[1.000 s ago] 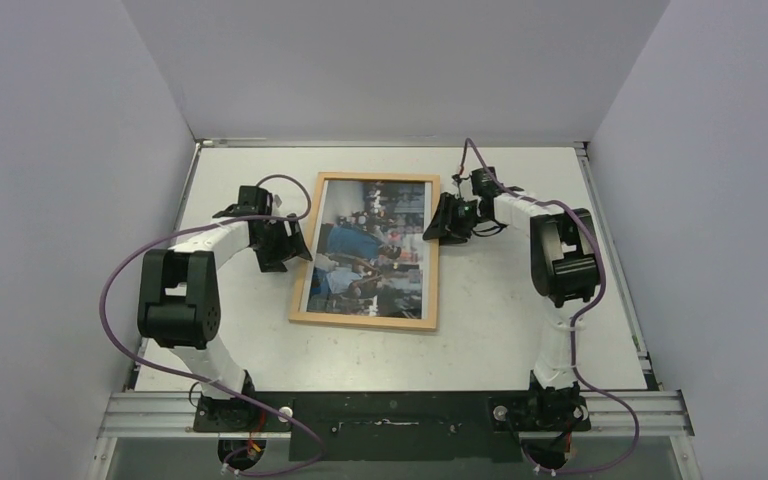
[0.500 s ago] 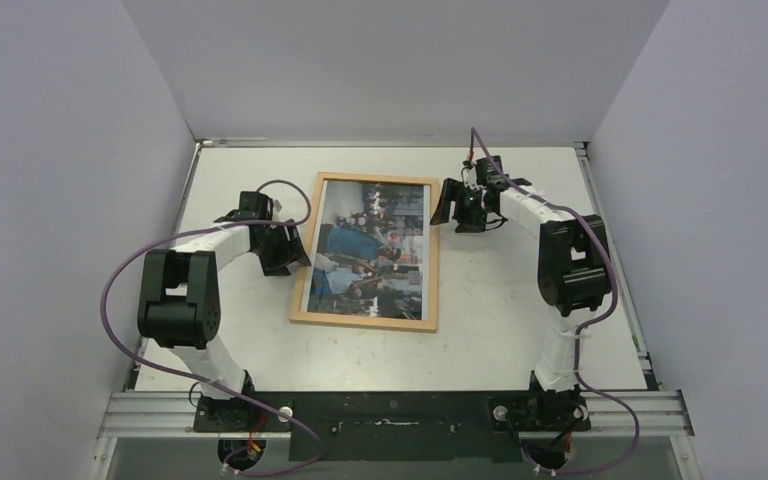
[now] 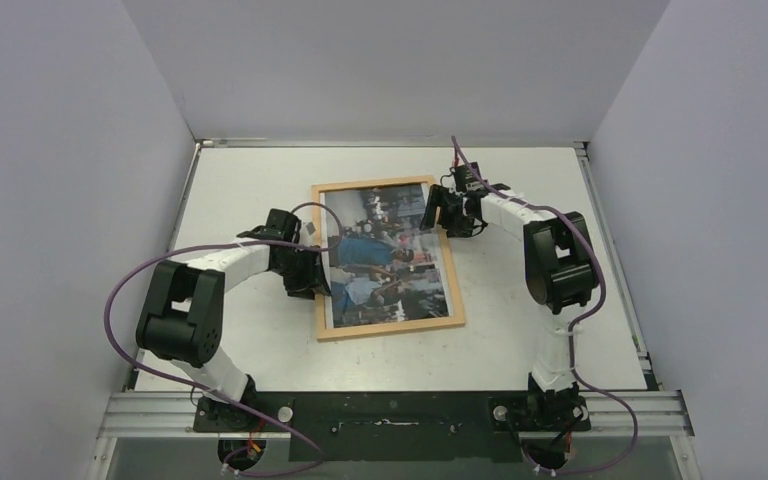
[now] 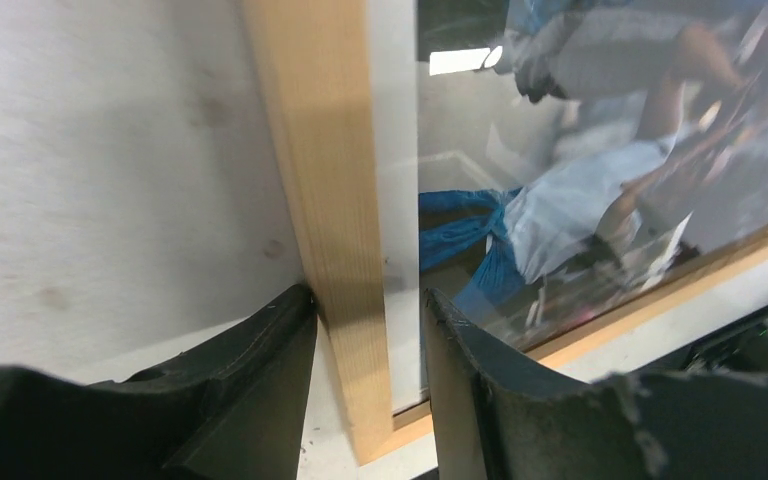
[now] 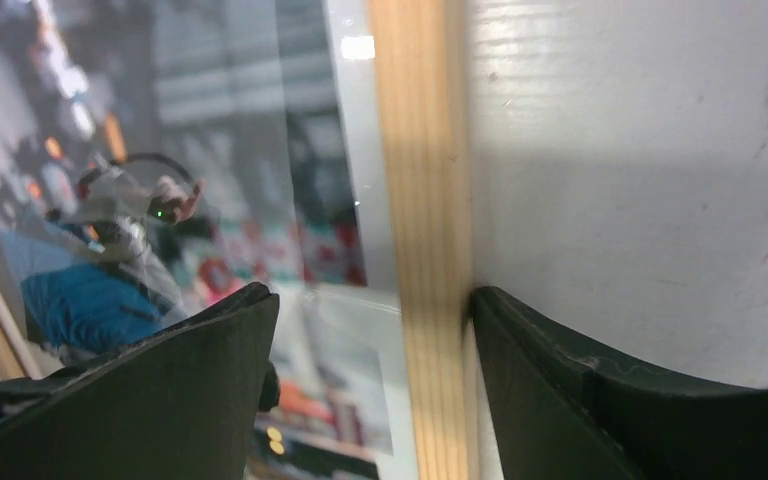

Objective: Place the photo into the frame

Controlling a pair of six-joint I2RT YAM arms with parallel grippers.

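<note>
Here we are: the frame [image 3: 390, 327] lies flat and skewed on the table [image 3: 240, 180], the photo [image 3: 390, 262] face up inside its border. The left gripper [image 3: 318, 281] straddles the left rail and the right gripper [image 3: 438, 212] the right, both jaws parted, nothing clamped. I'd guess the 2 are turning it on the table.

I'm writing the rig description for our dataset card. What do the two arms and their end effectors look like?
The left arm and right arm match: white links, bulky black joint housings, a purple cable looping loosely along each. The left end effector and right end effector each carry two matte black, wedge-shaped fingers. No markings visible.
</note>
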